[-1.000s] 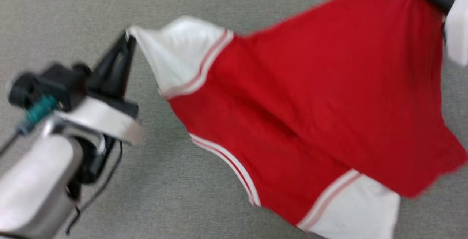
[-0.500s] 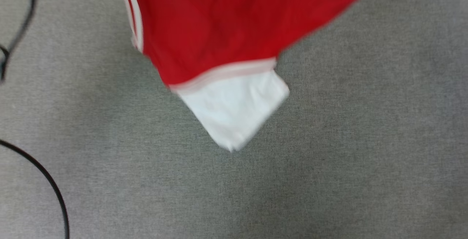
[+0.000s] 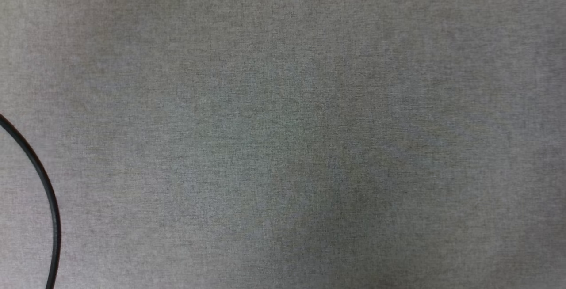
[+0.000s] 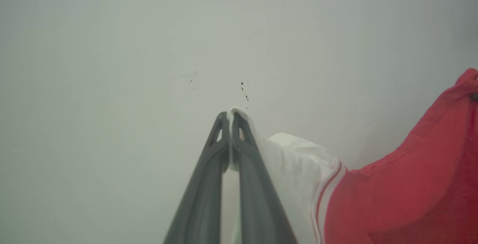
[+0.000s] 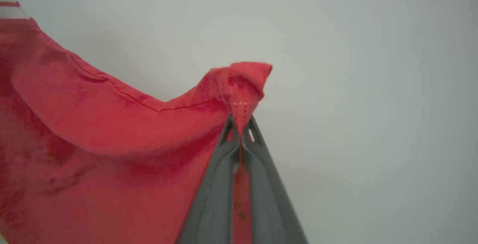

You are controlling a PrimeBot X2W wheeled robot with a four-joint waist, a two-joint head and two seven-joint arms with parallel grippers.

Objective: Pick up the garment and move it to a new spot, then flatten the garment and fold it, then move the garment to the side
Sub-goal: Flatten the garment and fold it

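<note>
Head view: a second ago this showed the shirt stretched between both arms. Now it gives me the grey surface (image 3: 283,103) and a black cable (image 3: 49,200) curving at the left edge. The whole frame has shifted, so I read that as the camera swinging rather than the cloth dropping. For the task, I judge the carry to a new spot is under way and flattening has not begun.

Left wrist view: the left gripper (image 4: 229,116) has its fingers pressed together on the tip of the white sleeve (image 4: 295,162). The garment (image 4: 403,191) hangs off to the right, clear of any surface, in front of a pale wall (image 4: 112,50). Red-and-white striped trim marks the sleeve seam. I see no print on this face, only plain red.

Right wrist view: the right gripper (image 5: 241,120) is pinched tight on a stitched red corner (image 5: 242,83), and the cloth sags away to the left. A strip of red runs down between the fingers with a small dark mark on it. It may be printing, but it is too small for me to read. No brand, label or number is legible.
</note>
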